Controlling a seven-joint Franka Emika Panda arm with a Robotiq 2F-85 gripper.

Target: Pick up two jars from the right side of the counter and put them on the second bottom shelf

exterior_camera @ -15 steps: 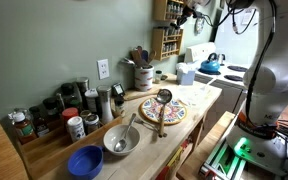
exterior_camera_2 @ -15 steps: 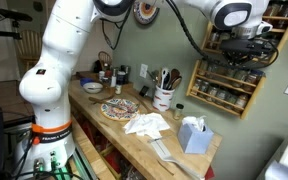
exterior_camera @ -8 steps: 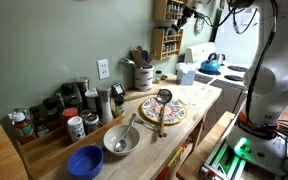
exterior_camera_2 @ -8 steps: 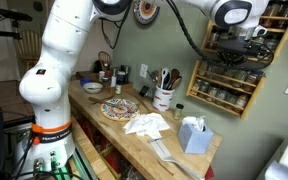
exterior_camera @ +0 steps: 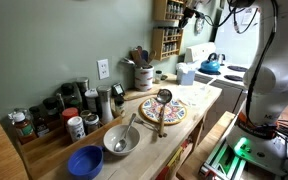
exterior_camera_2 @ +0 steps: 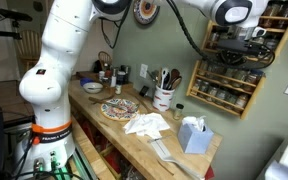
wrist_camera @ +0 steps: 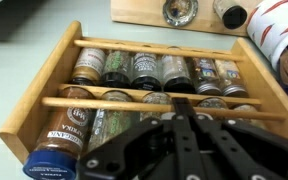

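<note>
Wall-hung spice rack (wrist_camera: 36, 90) shelves run sideways beneath the hand (wrist_camera: 187, 120), whose jaws are shut.

A white multi-jointed robot arm (exterior_camera_2: 59, 70) arches over a long light-wood butcher-block tabletop (exterior_camera_2: 170, 139). Its black gripper (exterior_camera_2: 246, 42) is held against the upper tiers of a brown wooden wall-mounted spice rack (exterior_camera_2: 222, 88) lined with small dark jars. The jaws are shut. Mid-tabletop lies a round patterned plate (exterior_camera_2: 119, 108), with a crumpled white cloth (exterior_camera_2: 147, 124) just beside it. A white crock of dark utensils (exterior_camera_2: 163, 98) stands at the back edge, and a pale blue tissue box (exterior_camera_2: 194, 135) sits near the end below the rack.
</note>
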